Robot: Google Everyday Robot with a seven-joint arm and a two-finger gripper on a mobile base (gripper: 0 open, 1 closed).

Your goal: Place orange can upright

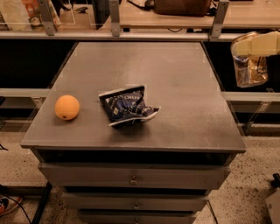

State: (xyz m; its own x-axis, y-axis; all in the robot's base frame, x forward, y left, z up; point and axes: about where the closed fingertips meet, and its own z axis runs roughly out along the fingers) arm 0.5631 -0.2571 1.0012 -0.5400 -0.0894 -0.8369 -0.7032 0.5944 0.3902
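Grey metal bench (175, 74) with a flat square top, seen from the front and above; three shallow drawers (131, 175) with small knobs are stacked beneath the top.

At the upper right of the view, the cream-coloured two-finger gripper (246, 50) reaches in from the right edge. It is clamped on the small shiny coppery orange can (251, 72). The orange can hangs below the gripper, in the air and clear of any surface. It lies just beyond the right edge of the bench, level with the rear half of the top. Which end of the can points up cannot be told.

On the bench lie two other things. A round matte orange fruit (67, 107) sits near the left edge, towards the front. A crumpled dark blue chip bag (127, 106) with white lettering lies near the middle of the front half. The fruit and the bag are apart, and both are well apart from the orange can.

Behind the bench runs a long wooden counter (183, 19) on grey metal posts, with a brown bag (181, 6) resting on it. The floor is speckled.
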